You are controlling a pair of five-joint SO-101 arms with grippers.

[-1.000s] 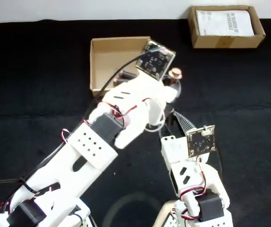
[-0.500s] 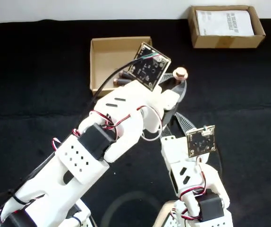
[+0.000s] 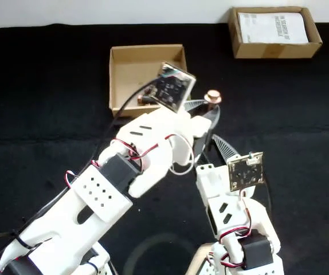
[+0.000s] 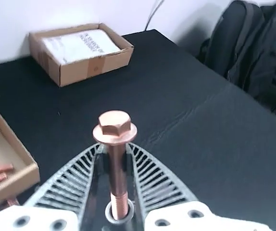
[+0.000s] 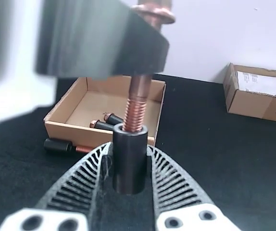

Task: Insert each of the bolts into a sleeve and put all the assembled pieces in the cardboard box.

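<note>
The left gripper [image 4: 115,147] holds the bolt [image 4: 116,168] tight. The right gripper [image 5: 128,148] holds the sleeve [image 5: 129,168], just right of the cardboard box [image 3: 131,69]. The bolt's tip sits in the sleeve's hole. Line it up straight, then push down slowly.

From my console I count two cardboard boxes: the open box [image 3: 130,69] and a second box [image 3: 273,50] well apart from it. There are four copper bolts [image 4: 114,159]: one upright beside the open box, two lying inside it, and one on the worktop [image 3: 50,86] just outside its wall. Of black sleeves [image 5: 130,154] I make out four, one per bolt.
</note>
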